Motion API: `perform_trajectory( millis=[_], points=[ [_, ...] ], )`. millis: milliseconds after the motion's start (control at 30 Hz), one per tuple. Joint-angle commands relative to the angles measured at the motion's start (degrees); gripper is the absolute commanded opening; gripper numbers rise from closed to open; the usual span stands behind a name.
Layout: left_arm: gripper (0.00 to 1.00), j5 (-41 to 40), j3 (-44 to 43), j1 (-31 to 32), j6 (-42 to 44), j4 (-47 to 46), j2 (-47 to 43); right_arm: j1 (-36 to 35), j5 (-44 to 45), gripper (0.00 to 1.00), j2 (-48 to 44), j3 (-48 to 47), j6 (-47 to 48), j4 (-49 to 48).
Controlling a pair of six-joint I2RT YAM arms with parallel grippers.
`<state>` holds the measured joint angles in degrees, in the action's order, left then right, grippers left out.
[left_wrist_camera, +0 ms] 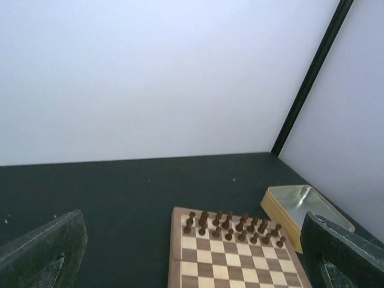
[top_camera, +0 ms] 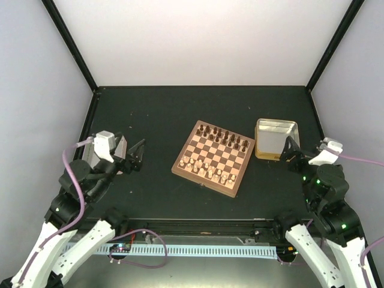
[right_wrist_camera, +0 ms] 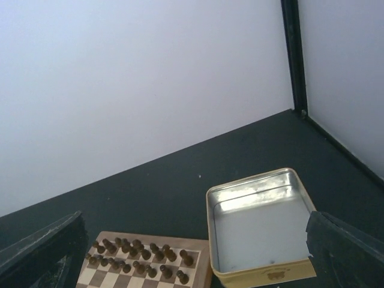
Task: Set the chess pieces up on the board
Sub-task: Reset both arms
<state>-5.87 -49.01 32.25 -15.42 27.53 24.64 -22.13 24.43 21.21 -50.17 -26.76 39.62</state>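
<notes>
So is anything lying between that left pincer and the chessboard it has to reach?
Nothing visible. Only bare dark table lies between the open left pincer and the board. The metal tin sits off the board's other side, by the right pincer.

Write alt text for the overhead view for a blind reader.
A wooden chessboard sits at centre, dark pieces along its far side, pale pieces along its near side. An empty metal tin lies just right of it. The left arm and right arm flank them, jaws open.
</notes>
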Motion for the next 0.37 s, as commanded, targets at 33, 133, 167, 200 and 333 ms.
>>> perform_trajectory(
  millis=[33,133,167,200,333],
  points=[
    [0.99,-3.31,-3.78,-0.37,2.73,3.32,-2.61,0.16,5.14,1.00,-2.61,-2.36,1.92,1.90],
    [0.99,-3.74,-4.44,-0.36,2.57,4.06,-3.38,0.14,5.84,1.00,-4.61,-2.49,1.86,1.47],
    [0.99,-3.82,-4.47,-0.36,2.31,4.01,-3.59,0.15,6.08,1.00,-5.09,-2.49,1.79,1.32],
    [0.99,-3.62,-4.51,-0.36,2.27,4.00,-3.70,0.16,6.12,1.00,-5.43,-2.48,1.77,1.15],
    [0.99,-3.25,-4.16,-0.38,1.68,4.10,-3.78,0.10,6.38,1.00,-5.92,-2.59,1.63,0.86]
  ],
)
